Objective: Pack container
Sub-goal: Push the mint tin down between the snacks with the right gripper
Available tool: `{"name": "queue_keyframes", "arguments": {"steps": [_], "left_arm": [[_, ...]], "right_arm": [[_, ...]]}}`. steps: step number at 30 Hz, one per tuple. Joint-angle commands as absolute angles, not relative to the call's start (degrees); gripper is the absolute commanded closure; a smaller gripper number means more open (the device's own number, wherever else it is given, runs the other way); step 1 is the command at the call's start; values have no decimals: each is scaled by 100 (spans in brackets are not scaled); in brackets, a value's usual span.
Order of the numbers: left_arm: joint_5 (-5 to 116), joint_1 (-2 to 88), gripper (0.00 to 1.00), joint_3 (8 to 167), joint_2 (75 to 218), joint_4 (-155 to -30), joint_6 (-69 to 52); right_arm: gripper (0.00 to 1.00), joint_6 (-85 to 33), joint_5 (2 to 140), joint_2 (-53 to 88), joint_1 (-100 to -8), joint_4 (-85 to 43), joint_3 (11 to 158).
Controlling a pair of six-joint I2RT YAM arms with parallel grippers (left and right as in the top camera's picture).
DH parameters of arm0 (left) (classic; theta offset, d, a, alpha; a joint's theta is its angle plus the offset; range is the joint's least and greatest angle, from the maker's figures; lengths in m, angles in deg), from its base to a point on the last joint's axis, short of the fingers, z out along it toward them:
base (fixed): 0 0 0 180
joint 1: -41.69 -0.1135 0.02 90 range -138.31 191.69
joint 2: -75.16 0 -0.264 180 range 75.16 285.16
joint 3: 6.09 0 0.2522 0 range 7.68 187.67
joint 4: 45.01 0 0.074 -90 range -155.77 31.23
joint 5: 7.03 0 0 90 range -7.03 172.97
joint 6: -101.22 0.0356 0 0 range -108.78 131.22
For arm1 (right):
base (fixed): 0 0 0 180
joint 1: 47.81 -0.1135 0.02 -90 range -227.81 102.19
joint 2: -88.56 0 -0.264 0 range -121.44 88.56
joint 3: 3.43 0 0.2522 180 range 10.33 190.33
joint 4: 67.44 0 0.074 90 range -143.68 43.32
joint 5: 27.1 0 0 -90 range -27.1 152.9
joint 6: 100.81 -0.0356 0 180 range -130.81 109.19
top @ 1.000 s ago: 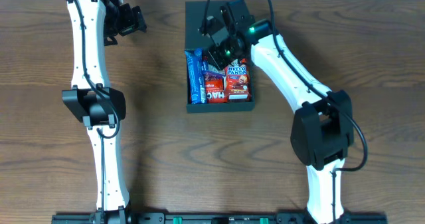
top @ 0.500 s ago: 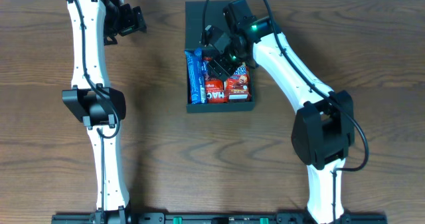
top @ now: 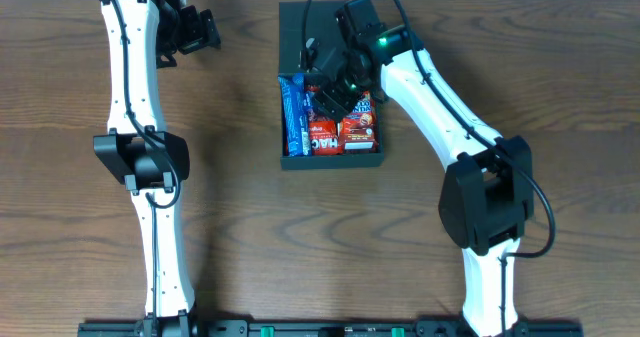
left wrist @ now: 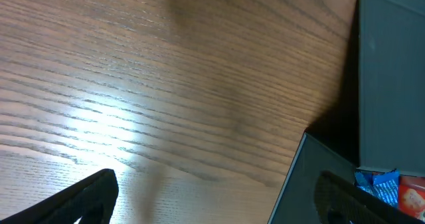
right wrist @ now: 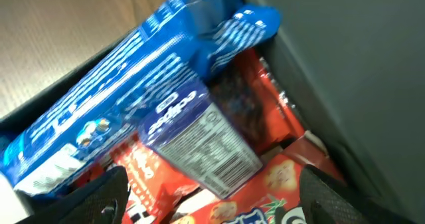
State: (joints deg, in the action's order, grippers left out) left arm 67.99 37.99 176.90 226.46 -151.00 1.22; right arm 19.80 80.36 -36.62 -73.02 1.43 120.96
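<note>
On the brown wood-grain counter, a dark greenish-black shallow cardboard container sits mid-width toward the far edge. It holds two red snack packets, one long blue packet and one small blue-and-white pack showing a nutrition panel; brand lettering is too blurred to read. The right pincer hangs over them, spread, gripping nothing. Beyond lies the open flap lid. Far left, the left pincer is spread, empty

Snack packets fill the container wall to wall; right gripper sits over its back half. Table open left and front.
</note>
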Motion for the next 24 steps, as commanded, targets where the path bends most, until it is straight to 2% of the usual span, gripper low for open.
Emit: {"name": "queue_keyframes", "arguments": {"steps": [1, 12, 19, 24], "left_arm": [[6856, 3785, 5, 17808, 22587, -15279, 247], [6856, 3785, 5, 17808, 22587, -15281, 247], [6856, 3785, 5, 17808, 22587, -15283, 249], [6856, 3785, 5, 17808, 22587, -15283, 249]], "right_arm": [[18, 2273, 8313, -3653, -7298, 185, 12116], [19, 2313, 8438, -4062, -7316, 14, 12116], [24, 2219, 8433, -4230, -7340, -180, 12116], [37, 2149, 8429, -4230, -7340, -436, 12116]]}}
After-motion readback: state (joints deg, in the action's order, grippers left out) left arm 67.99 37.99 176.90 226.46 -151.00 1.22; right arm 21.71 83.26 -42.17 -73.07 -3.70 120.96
